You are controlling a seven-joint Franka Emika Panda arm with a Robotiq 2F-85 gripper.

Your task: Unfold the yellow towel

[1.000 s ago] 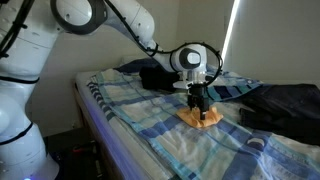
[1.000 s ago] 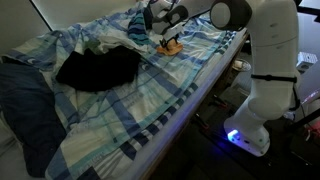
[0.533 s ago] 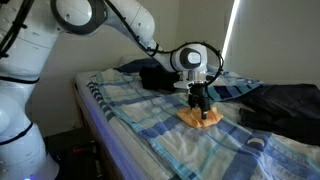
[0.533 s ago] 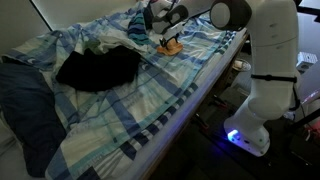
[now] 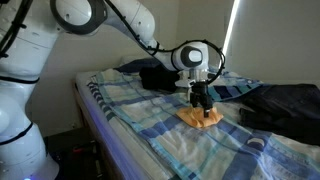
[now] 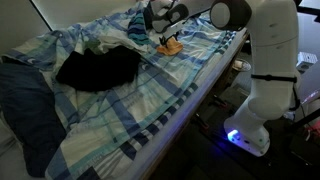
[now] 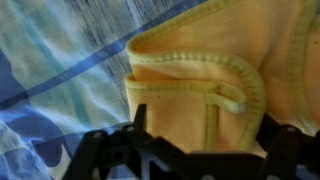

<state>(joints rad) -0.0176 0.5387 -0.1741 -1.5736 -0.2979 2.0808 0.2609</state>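
Gripper (image 5: 202, 104) is being held over the yellow towel (image 7: 200, 90), jaws seemingly spread. Plaid sheet (image 5: 130, 100) is risking being pinched with both folded layers.

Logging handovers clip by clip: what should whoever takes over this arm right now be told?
Gripper: low over the yellow towel. In the wrist view it looks open, fingers either side of a hemmed fold, no clear grasp.
Towel: on the plaid sheet of the bed, folded in layers. The dark clothing lies apart from it.
Done: approach only.
Left: grip an edge, then pull the towel out flat.
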